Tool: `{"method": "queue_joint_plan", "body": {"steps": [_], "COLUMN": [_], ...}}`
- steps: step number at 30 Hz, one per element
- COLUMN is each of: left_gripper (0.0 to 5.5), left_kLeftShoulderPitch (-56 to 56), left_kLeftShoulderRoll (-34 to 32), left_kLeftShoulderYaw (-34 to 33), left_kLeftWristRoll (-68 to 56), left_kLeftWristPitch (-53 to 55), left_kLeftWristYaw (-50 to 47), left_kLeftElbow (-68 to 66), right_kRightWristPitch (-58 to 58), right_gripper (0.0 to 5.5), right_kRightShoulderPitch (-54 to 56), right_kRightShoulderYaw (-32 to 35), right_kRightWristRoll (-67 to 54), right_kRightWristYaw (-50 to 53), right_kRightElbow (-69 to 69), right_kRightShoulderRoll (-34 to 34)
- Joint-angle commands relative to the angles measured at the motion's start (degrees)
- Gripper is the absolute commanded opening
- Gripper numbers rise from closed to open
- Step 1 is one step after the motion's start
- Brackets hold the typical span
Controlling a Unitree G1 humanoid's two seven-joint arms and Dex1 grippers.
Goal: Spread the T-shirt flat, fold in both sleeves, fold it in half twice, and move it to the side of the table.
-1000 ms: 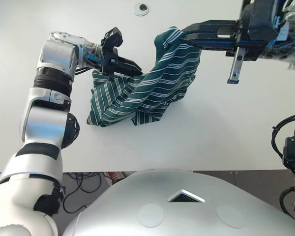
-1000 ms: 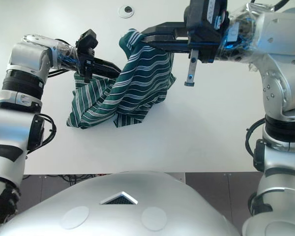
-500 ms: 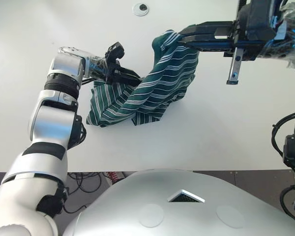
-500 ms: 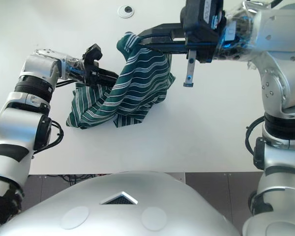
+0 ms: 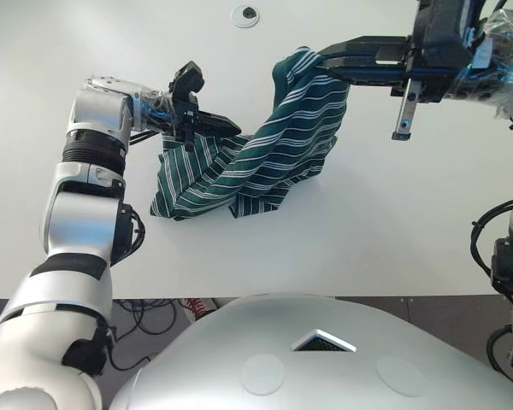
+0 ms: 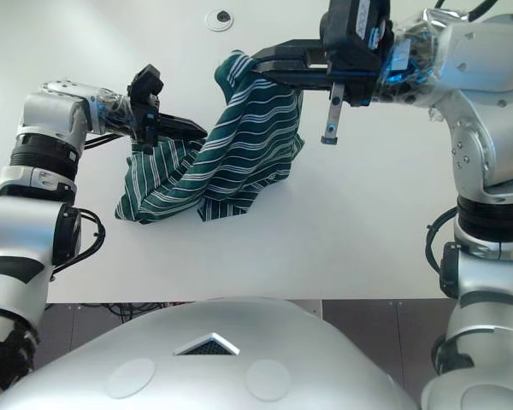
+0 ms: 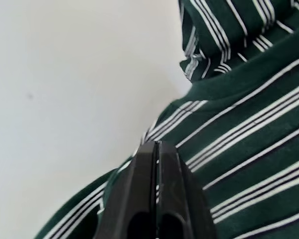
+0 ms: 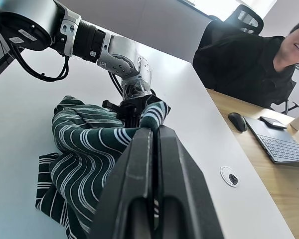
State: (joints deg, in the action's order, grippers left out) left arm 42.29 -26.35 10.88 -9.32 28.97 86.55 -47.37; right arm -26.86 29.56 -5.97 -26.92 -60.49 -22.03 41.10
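White desk [image 5: 393, 222] spreads out ahead of the robot, with a round cable port [image 5: 245, 15] set near its far edge. Loose cables [image 5: 145, 320] lie on the floor below its near edge, on the left.

The T-shirt [image 5: 274, 158], dark green with thin white stripes, sits a little left of the desk's centre, bunched up and not flat. Its lower part lies crumpled on the surface, with a folded corner reaching toward the near left. Its upper part is pulled up off the desk into a drape that rises toward the far right.

The right end effector [image 5: 323, 60] comes in from the right, held level above the desk. Its 2 fingers are pressed together on the top edge of the T-shirt. From the right wrist camera I see a striped fold bulging just past the closed tips, and the cloth hangs down from there.

The left end effector [image 5: 232, 130] comes in from the left, lower and closer to the surface, pointing right. Its 2 fingers are closed too, with barely a slit between them, and the tips pinch a fold on the garment's left side. From the left wrist camera I see the tips meeting a striped edge, with bare desk to one side of it.

The 2 end effectors are apart, the right one higher and farther than the left, with a span of cloth running between them.

Beyond the white desk, the right wrist camera shows a wooden desk [image 8: 254, 169] carrying a mouse [image 8: 237, 121] and a laptop [image 8: 279, 144].
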Motion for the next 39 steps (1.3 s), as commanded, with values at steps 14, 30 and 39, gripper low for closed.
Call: {"method": "queue_joint_plan", "body": {"steps": [14,30,39], "left_gripper": [2.13,0.03,0.03], "left_kLeftShoulderPitch": [-0.71,-0.70,2.14], "left_kLeftShoulderRoll": [5.10,2.82,-6.88], "left_kLeftShoulderYaw": [4.41,2.91,-9.45], "left_kLeftWristRoll": [6.81,6.39,-2.75], "left_kLeftWristPitch": [-6.59,-8.18,-2.63], "left_kLeftWristYaw": [-4.90,-2.04,-3.96], "left_kLeftElbow": [-9.47,-8.36,6.14], "right_kRightWristPitch": [0.15,0.07,1.89], "right_gripper": [0.00,0.00,0.00], "right_kRightShoulderPitch": [0.57,-1.06,-2.14], "right_kRightShoulderYaw": [-1.74,-1.63,0.13], "right_kRightWristRoll": [0.21,0.92,3.63], "right_kRightWristYaw": [-1.15,0.43,2.34], "right_kRightElbow": [-0.09,0.51,6.96], "right_kRightShoulderRoll": [-0.09,-0.24,0.34]}}
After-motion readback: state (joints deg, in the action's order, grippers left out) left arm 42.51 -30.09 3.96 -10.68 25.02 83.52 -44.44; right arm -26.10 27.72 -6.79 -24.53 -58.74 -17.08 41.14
